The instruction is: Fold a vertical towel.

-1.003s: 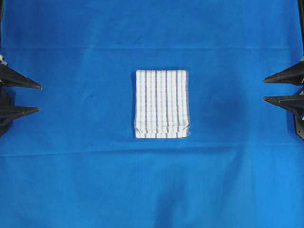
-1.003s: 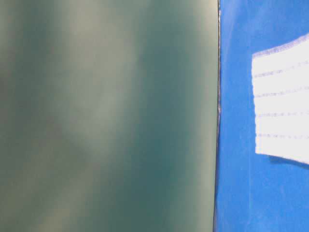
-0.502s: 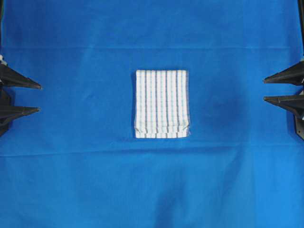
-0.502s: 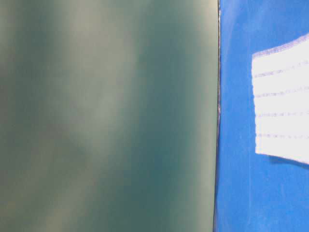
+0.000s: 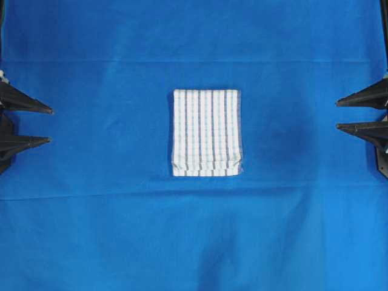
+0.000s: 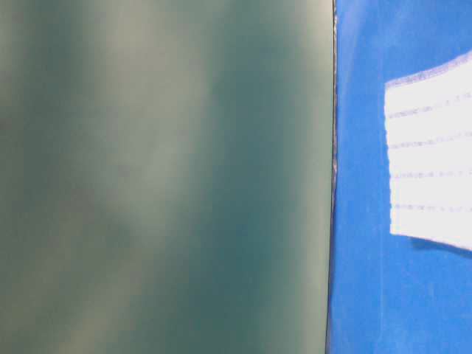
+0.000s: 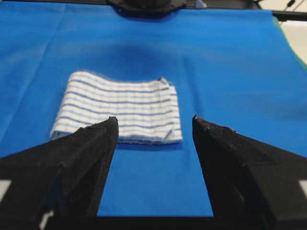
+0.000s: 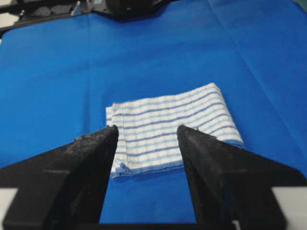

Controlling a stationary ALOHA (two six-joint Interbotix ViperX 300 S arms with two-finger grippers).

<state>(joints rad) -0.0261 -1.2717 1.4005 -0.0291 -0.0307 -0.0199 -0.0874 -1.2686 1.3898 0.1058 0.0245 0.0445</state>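
Towel [image 5: 205,133]: one, white with light-blue and dark navy lengthwise stripes, lying folded into a compact rectangle near the middle of the blue sheet.
Towel layers: a doubled edge shows along the near side in the overhead view, where stacked layers end in a short band; a slight wrinkle sits at its lower right corner.
Towel in other views: seen from the left wrist [image 7: 120,107] and from the right wrist [image 8: 172,127], flat on the cloth, ahead of each hand; the table-level view [image 6: 430,153] catches only a washed-out part of it at the right edge.
Blue sheet [image 5: 194,230]: one, plain, covering the surface, with faint crease lines running across it above and below the towel.
Left hand [image 5: 50,125]: one, at the left edge of the overhead view, two dark pointed fingers spread apart, nothing between them, well apart from the towel.
Right hand [image 5: 337,114]: one, at the right edge, two dark fingers spread apart likewise, gripping nothing, well apart from the towel.
Fingers counted: four in all, two per hand.
Table-level view: mostly filled by a blurred grey-green area [image 6: 162,177]; what it is cannot be told.
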